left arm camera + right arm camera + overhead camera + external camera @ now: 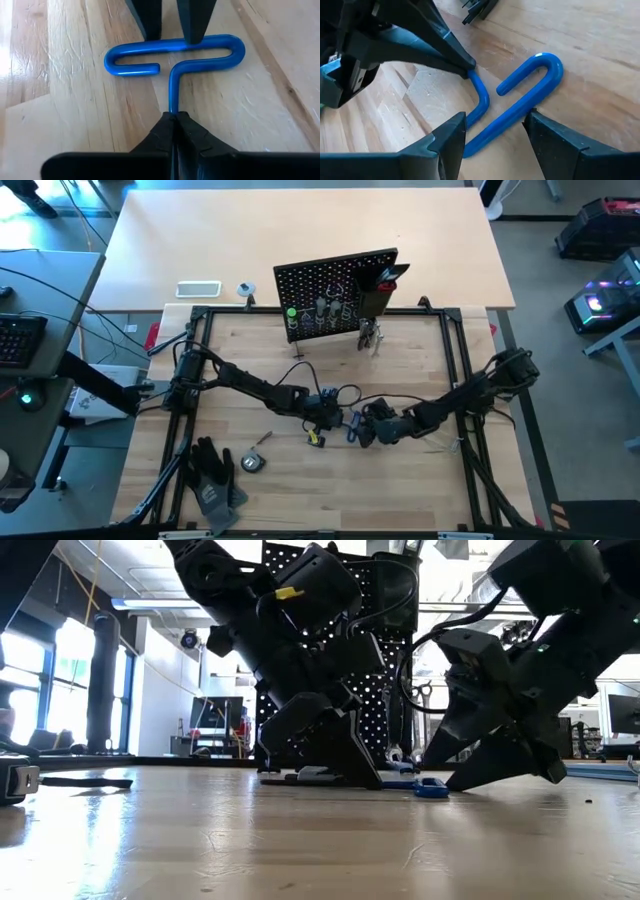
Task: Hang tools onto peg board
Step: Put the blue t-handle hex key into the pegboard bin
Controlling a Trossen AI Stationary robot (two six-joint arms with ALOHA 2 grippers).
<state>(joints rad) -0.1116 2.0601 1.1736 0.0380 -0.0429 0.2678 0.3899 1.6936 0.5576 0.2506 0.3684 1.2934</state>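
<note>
I have both arms stretched in from the sides so that they meet low over the middle of the bench, wrists angled down and the two grippers nose to nose. My left gripper (174,120) is pinched tight, its fingers (160,132) pressed together with their tips down at the bench surface. My right gripper (495,125) faces it with its fingers (451,135) about half open, tips also down near the surface.
</note>
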